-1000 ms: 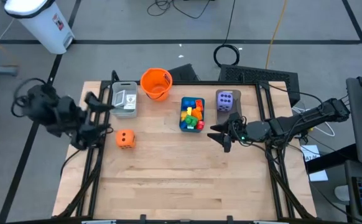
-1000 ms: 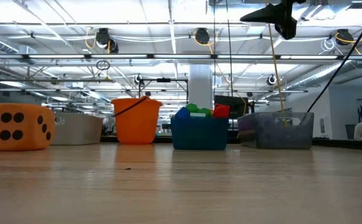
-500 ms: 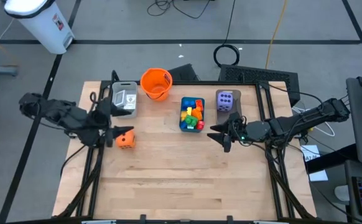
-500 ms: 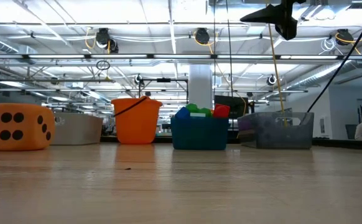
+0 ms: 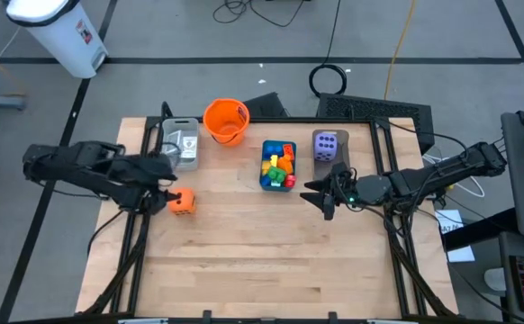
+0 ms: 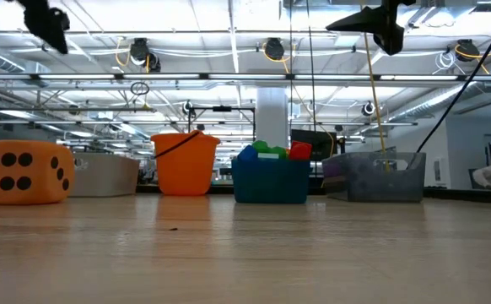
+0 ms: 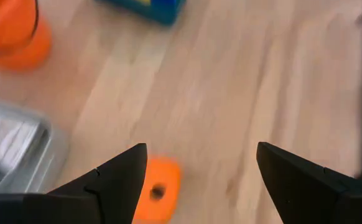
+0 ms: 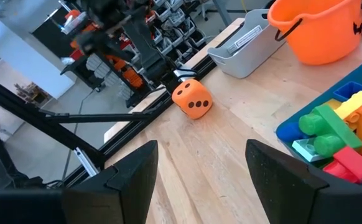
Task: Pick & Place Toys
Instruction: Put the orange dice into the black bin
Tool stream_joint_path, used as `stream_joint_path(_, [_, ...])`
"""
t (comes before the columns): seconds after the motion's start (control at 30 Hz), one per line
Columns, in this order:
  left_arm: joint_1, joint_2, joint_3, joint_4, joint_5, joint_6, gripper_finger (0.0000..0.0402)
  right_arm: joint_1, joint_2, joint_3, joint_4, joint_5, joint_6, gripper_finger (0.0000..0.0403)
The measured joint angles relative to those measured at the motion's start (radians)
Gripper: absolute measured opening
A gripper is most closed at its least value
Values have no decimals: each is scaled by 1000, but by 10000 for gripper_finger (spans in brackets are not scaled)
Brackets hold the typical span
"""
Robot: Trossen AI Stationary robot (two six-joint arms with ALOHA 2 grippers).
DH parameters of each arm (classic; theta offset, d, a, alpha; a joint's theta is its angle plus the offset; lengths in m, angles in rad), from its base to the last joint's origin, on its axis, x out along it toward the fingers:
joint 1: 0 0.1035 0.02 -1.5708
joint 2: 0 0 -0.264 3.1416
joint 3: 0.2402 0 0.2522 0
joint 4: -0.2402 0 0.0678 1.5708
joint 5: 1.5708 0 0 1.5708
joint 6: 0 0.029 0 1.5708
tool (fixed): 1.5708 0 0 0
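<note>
The orange die [image 5: 182, 202] rests on the table at the left; it also shows in the low view [image 6: 22, 173] and the right wrist view [image 8: 191, 99]. My left gripper [image 5: 165, 182] is open and hovers high above the table just left of the die, which shows by one fingertip in the left wrist view [image 7: 156, 196]. The purple die [image 5: 327, 146] sits in a grey tray. Bright bricks [image 5: 278, 166] fill the blue tray [image 5: 266, 183]. White cards [image 5: 182, 142] lie in the other grey tray. My right gripper [image 5: 321, 194] is open and empty, raised near the blue tray's near right corner.
The orange bucket [image 5: 226, 120] stands at the back between the card tray [image 5: 180, 162] and the blue tray. Dark frame rails [image 5: 134, 234] run along the table's left and right sides. Bare wood [image 5: 262, 261] stretches over the table's near half.
My left gripper has reached from the table's left edge toward the right, coming over the orange die's left side and entering the low view high up. The die and the trays have stayed in place.
</note>
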Motion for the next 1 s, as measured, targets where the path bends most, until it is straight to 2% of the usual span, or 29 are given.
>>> stream_joint_path(0.2, [38, 107, 0, -185, 0, 69, 310, 0, 0, 0, -11, 0, 0, 235])
stream_joint_path(0.4, [69, 187, 0, -227, -3, 123, 310, 0, 0, 0, -10, 0, 0, 235])
stream_joint_path(0.5, [74, 203, 0, -235, 4, 104, 310, 0, 0, 0, -10, 0, 0, 235])
stream_joint_path(0.63, [73, 204, 0, -263, 45, 206, 310, 0, 0, 0, -10, 0, 0, 235])
stream_joint_path(0.83, [73, 204, 0, -310, 54, 247, 310, 0, 0, 0, -10, 0, -9, 235])
stream_joint_path(1.0, [73, 205, 0, -324, 122, 266, 311, 0, 0, 0, -10, 0, -30, 235])
